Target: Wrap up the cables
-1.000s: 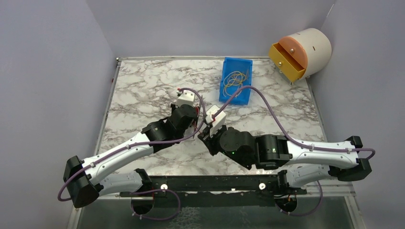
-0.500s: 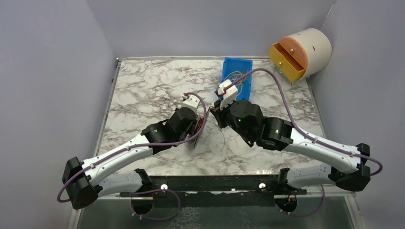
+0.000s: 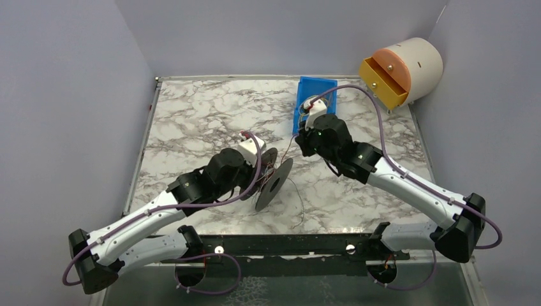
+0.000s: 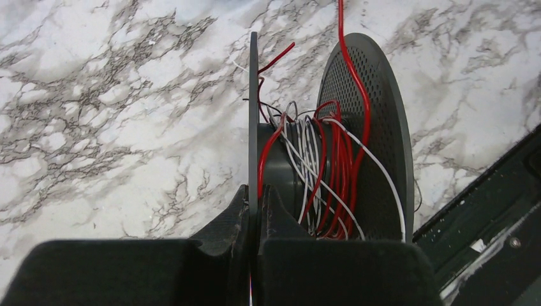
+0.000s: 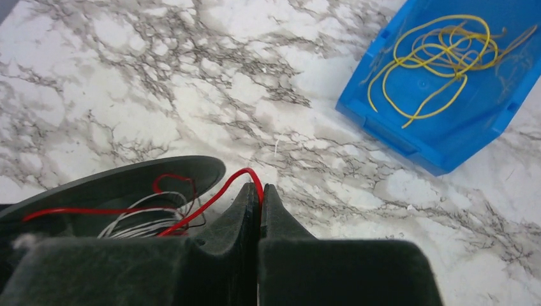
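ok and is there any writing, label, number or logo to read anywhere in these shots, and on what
None: no readable text in any view.
No print shows on the spool, red cable, blue bin or white drum with the orange drawer.
The black rail has two white round marks, too small to read.

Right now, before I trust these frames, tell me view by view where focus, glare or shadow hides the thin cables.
Left wrist: cables on the spool are sharp; the left tool is a dark, soft-edged mass. Right wrist: the red cable and blue bin are crisp, the right tool black and detail-free. Top external: even light, no glare, but the cables are too thin to trace.
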